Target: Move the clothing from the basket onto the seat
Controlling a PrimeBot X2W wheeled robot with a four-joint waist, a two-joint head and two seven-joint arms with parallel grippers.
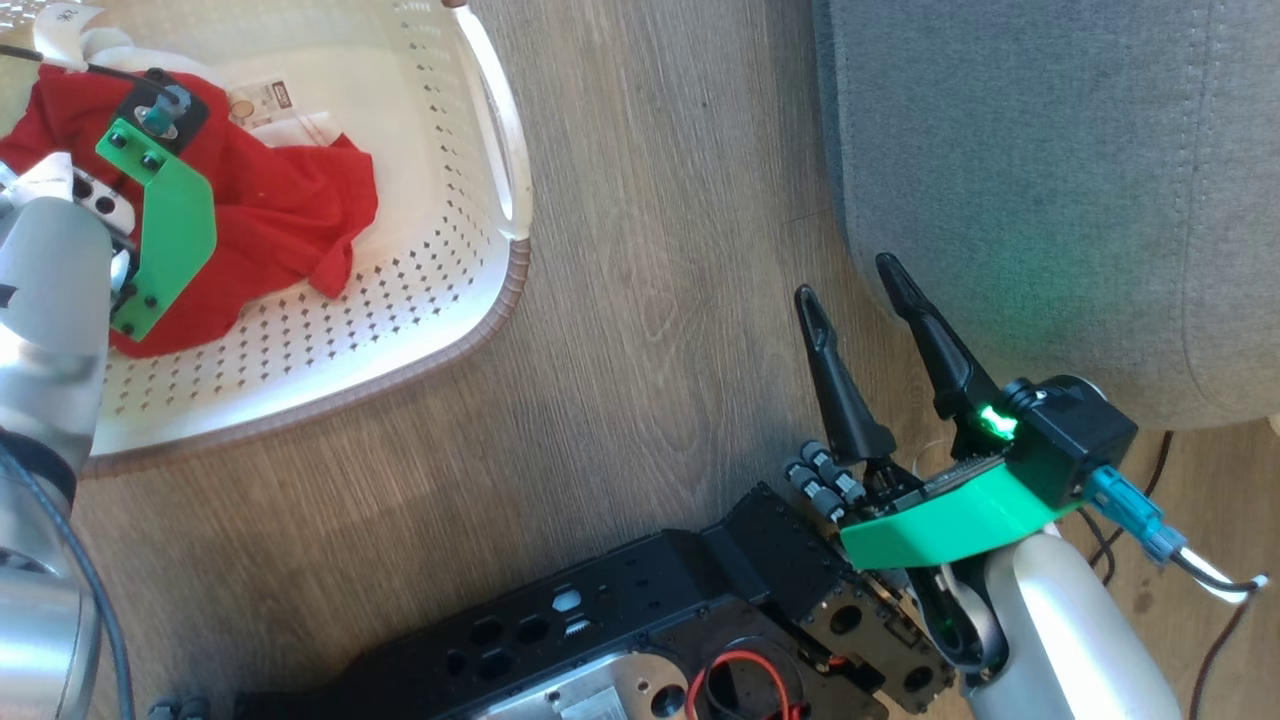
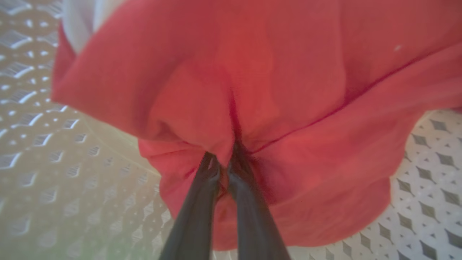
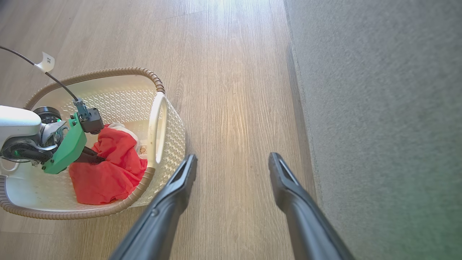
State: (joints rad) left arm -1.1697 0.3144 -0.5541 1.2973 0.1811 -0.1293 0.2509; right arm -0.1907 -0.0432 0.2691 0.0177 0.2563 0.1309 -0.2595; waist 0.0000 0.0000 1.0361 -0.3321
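The red clothing point(image 1: 270, 215) lies bunched inside the cream basket point(image 1: 420, 290) at the upper left of the head view. In the left wrist view my left gripper point(image 2: 223, 159) is shut on a fold of the red clothing point(image 2: 288, 90), its two dark fingers pinched together in the fabric. From the right wrist view the left gripper point(image 3: 94, 158) is seen reaching down into the basket point(image 3: 169, 133) onto the clothing point(image 3: 108, 173). My right gripper point(image 1: 848, 282) hangs open over the wooden floor, just left of the grey seat point(image 1: 1050, 170), holding nothing. The same seat point(image 3: 382, 108) runs down the right side.
Wooden floor point(image 1: 650, 300) separates the basket from the seat. My dark base point(image 1: 620, 640) lies along the bottom edge. Cables point(image 1: 1200, 590) trail on the floor by the seat's rounded corner. A paper label point(image 1: 270, 100) lies on the basket bottom.
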